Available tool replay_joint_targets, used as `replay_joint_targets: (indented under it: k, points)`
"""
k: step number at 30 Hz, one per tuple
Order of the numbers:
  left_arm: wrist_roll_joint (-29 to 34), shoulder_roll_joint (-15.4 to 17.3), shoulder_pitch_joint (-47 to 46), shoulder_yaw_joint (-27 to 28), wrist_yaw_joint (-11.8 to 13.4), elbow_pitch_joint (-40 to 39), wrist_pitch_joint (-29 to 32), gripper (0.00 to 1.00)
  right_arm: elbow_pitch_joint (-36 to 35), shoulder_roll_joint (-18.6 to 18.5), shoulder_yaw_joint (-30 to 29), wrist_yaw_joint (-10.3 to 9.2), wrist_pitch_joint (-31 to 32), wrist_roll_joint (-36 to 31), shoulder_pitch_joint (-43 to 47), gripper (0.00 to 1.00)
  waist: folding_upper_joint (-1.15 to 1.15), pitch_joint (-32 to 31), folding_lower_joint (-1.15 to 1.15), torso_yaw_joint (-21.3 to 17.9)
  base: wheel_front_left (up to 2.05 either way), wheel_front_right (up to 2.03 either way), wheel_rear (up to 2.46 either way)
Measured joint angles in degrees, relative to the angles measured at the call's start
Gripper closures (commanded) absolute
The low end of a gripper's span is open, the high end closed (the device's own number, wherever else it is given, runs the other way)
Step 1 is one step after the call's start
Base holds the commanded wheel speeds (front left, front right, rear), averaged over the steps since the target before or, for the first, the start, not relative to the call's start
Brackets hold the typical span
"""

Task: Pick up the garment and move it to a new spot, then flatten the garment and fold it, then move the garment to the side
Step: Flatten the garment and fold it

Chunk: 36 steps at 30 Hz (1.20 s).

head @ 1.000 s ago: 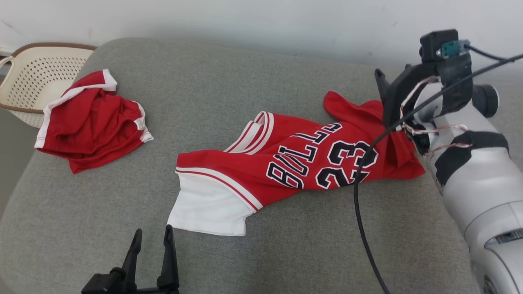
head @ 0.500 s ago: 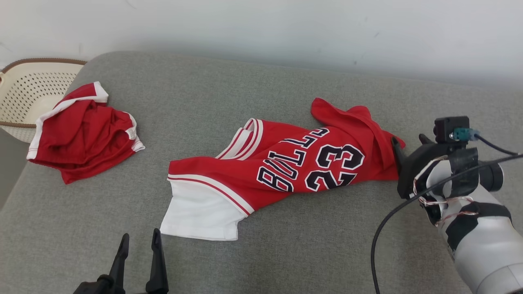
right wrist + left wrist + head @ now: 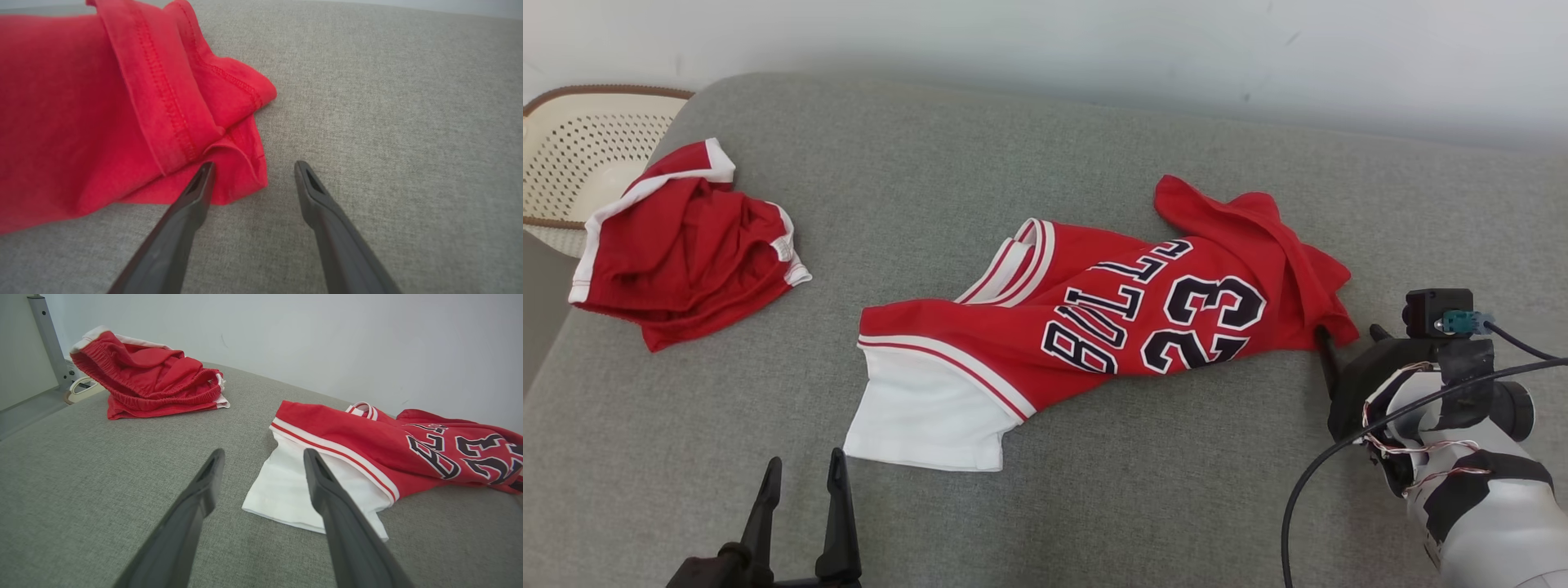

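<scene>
The garment (image 3: 1094, 318) is a red jersey with dark lettering and "23". It lies crumpled across the middle of the grey cushion, its white part (image 3: 923, 416) towards me. My right gripper (image 3: 1349, 333) sits open at its right corner. In the right wrist view the right gripper (image 3: 254, 164) has one fingertip (image 3: 206, 171) over the red hem (image 3: 229, 179) and the other over bare cushion. My left gripper (image 3: 805, 461) stands open just short of the white part, holding nothing. The left wrist view shows the left gripper (image 3: 263, 453) in front of the garment (image 3: 347, 437).
A second red garment with white trim (image 3: 678, 245) lies bunched at the cushion's left, also seen as a red heap (image 3: 155, 379). A cream perforated basket (image 3: 572, 155) stands off the left edge. A pale wall runs behind the grey cushion (image 3: 1135, 506).
My right gripper has drawn back from over the garment's right end to just beside its near right corner. The garment lies as before, and the head view has shifted a little.
</scene>
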Motion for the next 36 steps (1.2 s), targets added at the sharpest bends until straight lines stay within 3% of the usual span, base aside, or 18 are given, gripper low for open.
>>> replay_joint_targets:
  k: [1, 2, 3, 5, 19, 28, 36]
  points:
    - [0.0, 0.0, -0.1, 0.0, 0.0, 0.0, 0.0, 0.0, 0.1, 0.1, 0.0, 0.0, 0.0, 0.3, 0.0, 0.03, 0.0, 0.1, 0.0, 0.1, 0.0, 0.0, 0.0]
    - [0.0, 0.0, -0.1, 0.0, 0.0, 0.0, 0.0, 0.0, 0.2, 0.1, 0.0, 0.0, 0.0, 0.3, 0.1, 0.51, 0.0, 0.2, 0.0, 0.2, 0.0, 0.0, 0.0]
    - [0.0, 0.0, -0.1, 0.0, 0.0, 0.1, 0.0, 0.0, 0.3, 0.1, 0.1, 0.0, 0.0, 0.3, 0.2, 0.81, 0.0, 0.3, 0.0, 0.3, 0.0, 0.0, 0.0]
    - [0.0, 0.0, -0.2, 0.0, 0.0, 0.2, 0.0, 0.0, 0.3, 0.1, 0.1, 0.0, -0.4, 0.6, 0.3, 0.98, 0.0, 0.4, 0.0, 0.5, 0.0, 0.0, 0.0]
    - [0.0, 0.0, 0.4, 0.4, 0.3, 1.5, 0.0, 0.0, -4.4, 0.2, 1.0, 0.0, -4.4, 4.3, 4.5, 1.0, 0.0, -2.5, -0.01, -0.9, 0.0, 0.0, 0.0]
    - [-0.1, 0.0, 3.4, 1.2, 0.5, 1.9, 0.0, 0.0, -20.2, -1.9, 0.3, 0.0, -0.2, 11.0, 15.1, 1.0, -0.01, -5.6, -0.01, -3.5, 0.0, 0.0, 0.0]
    - [-0.1, 0.0, 4.2, 1.4, 0.4, 2.1, 0.0, 0.0, -41.5, -3.7, -7.0, 0.0, 9.5, 12.9, 30.0, 1.0, 0.0, -7.1, -0.01, -6.3, 0.0, 0.0, 0.0]
